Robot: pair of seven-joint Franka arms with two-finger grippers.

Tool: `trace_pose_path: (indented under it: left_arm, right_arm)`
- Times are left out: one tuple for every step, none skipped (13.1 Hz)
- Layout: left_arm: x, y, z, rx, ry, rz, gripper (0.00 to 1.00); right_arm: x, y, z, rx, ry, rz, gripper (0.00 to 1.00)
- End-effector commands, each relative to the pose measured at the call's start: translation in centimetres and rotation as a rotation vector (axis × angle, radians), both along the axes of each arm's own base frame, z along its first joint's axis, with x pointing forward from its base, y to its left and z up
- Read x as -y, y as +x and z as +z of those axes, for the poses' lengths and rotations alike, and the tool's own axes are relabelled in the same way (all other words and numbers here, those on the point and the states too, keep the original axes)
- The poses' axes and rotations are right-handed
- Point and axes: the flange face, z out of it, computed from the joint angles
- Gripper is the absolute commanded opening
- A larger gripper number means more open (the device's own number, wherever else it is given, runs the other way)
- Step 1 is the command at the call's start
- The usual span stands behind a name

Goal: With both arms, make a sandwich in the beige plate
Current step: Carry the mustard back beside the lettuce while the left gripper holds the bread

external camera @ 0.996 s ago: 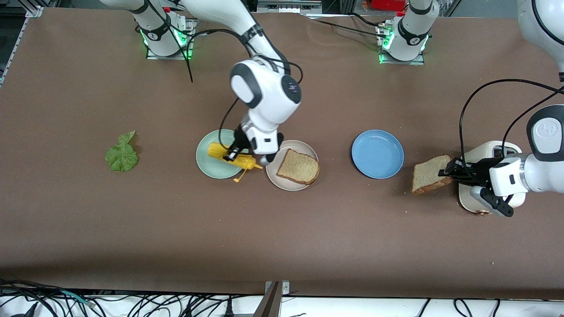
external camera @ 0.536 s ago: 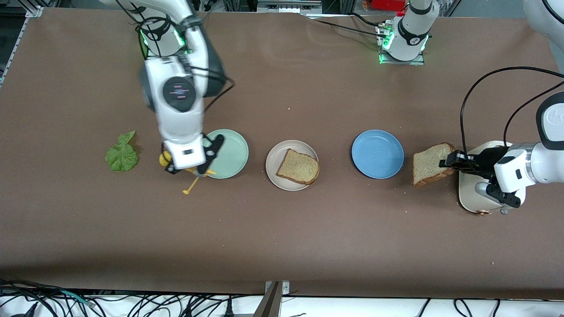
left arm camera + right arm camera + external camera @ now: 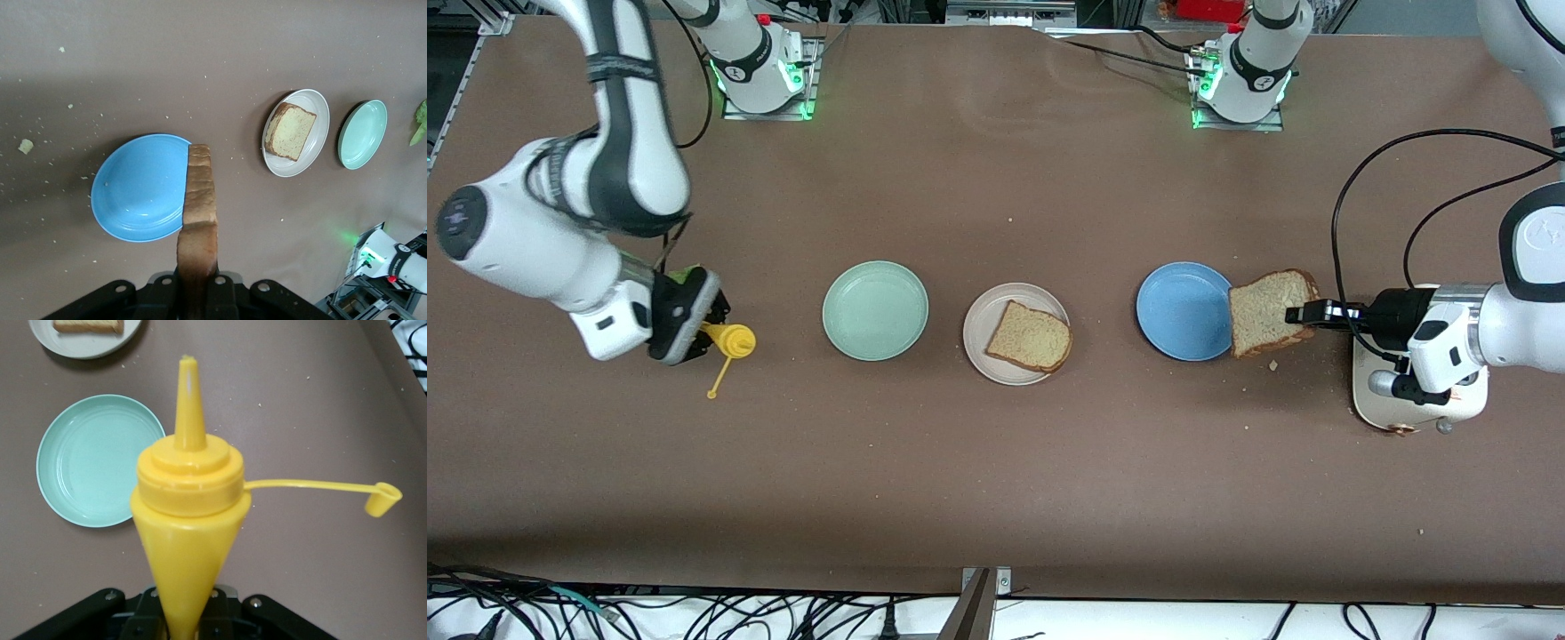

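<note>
I judge the task about a third done: one toast slice [image 3: 1030, 336] lies on the beige plate [image 3: 983, 348], left gripper [image 3: 1303, 314] jaws clamp the second slice [image 3: 1266, 312] over the blue plate [image 3: 1183, 311] rim, right gripper [image 3: 694, 322] jaws clamp a yellow squeeze bottle [image 3: 734, 340], lettuce unplaced

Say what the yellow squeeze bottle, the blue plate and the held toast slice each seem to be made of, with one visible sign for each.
Yellow squeeze bottle: probably soft plastic, smooth with a slight sheen; its thin tethered cap looks moulded in one piece.
Blue plate: plastic or glazed ceramic, hard to say which; even colour with a soft gloss.
Toast slice in the left gripper: bread or a foam replica; porous tan face, darker crust, crumbs on the table.
</note>
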Motion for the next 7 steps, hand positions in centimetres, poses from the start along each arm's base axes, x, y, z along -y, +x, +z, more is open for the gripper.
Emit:
trace_pose_path:
  left_arm:
    - [-0.1, 0.1, -0.4, -0.039, -0.069, 0.052, 0.00]
    - [-0.2, 0.1, -0.8, -0.051, -0.073, 0.056, 0.00]
    - [0.0, 0.0, -1.3, -0.063, -0.075, 0.058, 0.00]
    - [0.1, 0.1, -1.9, -0.072, -0.082, 0.059, 0.00]
    - [0.2, 0.1, -2.2, -0.079, -0.098, 0.066, 0.00]
    - [0.1, 0.2, -2.6, -0.086, -0.105, 0.069, 0.00]
    - [0.0, 0.1, -3.2, -0.100, -0.113, 0.058, 0.00]
  right_arm:
    - [3.2, -1.9, -2.1, 0.030, 0.179, 0.035, 0.00]
    - [4.9, -2.6, -3.2, 0.022, 0.244, 0.024, 0.00]
    - [6.2, -3.4, -4.6, 0.007, 0.314, 0.005, 0.00]
    - [7.5, -4.2, -5.6, 0.006, 0.368, 0.002, 0.00]
    - [8.6, -5.1, -7.3, -0.015, 0.414, 0.008, 0.00]
    - [10.2, -6.1, -9.0, -0.036, 0.469, -0.004, 0.00]
    - [11.7, -6.9, -10.9, -0.048, 0.525, 0.007, 0.00]
